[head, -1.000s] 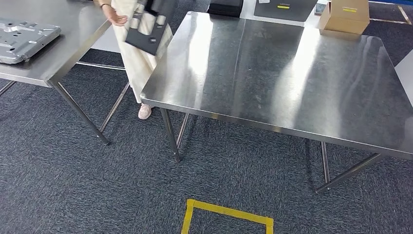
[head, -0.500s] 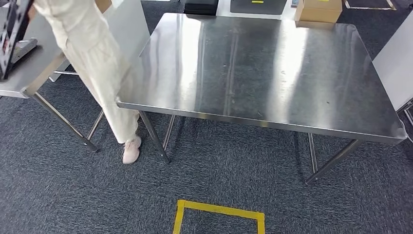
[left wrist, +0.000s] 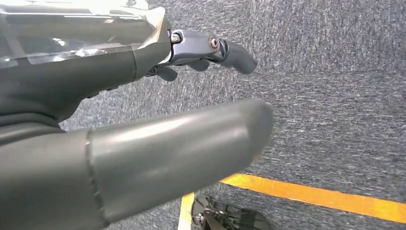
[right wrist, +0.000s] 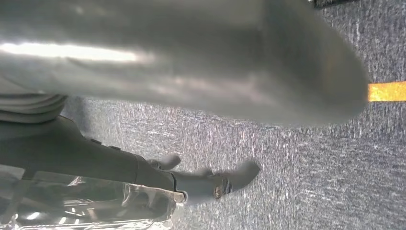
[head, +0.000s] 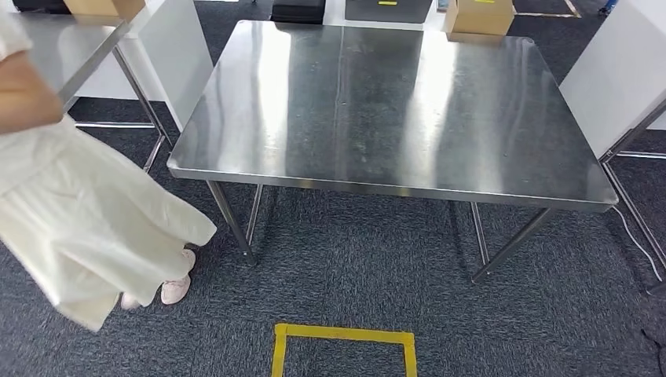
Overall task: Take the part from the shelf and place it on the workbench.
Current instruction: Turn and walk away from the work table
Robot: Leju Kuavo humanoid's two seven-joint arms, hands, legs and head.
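Observation:
The steel workbench (head: 393,102) stands straight ahead in the head view, its top bare and shiny. My left hand (left wrist: 95,76) hangs over the grey carpet, its thick thumb (left wrist: 177,148) apart from the darker fingers (left wrist: 225,48), with nothing in it. My right hand (right wrist: 119,167) hangs over carpet too. Its thumb (right wrist: 215,62) is spread away from the fingers (right wrist: 230,179), and it holds nothing.
A person (head: 78,212) in pale clothes stands close at the left, beside the workbench's near left corner. A cardboard box (head: 481,16) sits at the bench's far edge. A second steel table (head: 71,39) is at far left, a white panel (head: 620,71) at right. Yellow tape (head: 343,339) marks the floor.
The whole picture has shifted with my view, and the workbench is now nearer the centre. The person who carried a dark flat part earlier is now closer, at the left edge.

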